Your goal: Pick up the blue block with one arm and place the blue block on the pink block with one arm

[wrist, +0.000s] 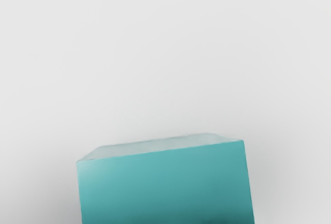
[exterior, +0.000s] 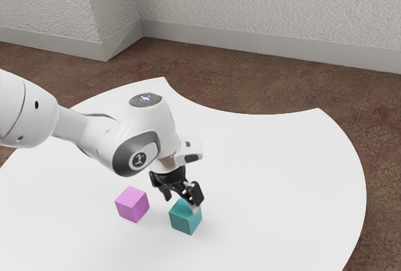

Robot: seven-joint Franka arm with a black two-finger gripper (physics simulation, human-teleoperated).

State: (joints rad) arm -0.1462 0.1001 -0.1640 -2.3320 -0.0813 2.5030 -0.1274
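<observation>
1. One black two-finger claw (exterior: 182, 197), its jaws apart, hangs low over the table.
2. One blue-green cube-shaped block (exterior: 185, 216) sits on the white round table (exterior: 282, 158) directly beneath the claw, not yet clamped.
3. One pink cube-shaped block (exterior: 131, 203) stands near, toward the exterior view's left.

White table (exterior: 282, 158), curved edge; brown speckled floor (exterior: 282, 77); pale textured wall (exterior: 250, 2) behind.

No words or numbers can be read anywhere; the arm's joint cap (exterior: 136, 158) bears a small round emblem without legible lettering.
</observation>
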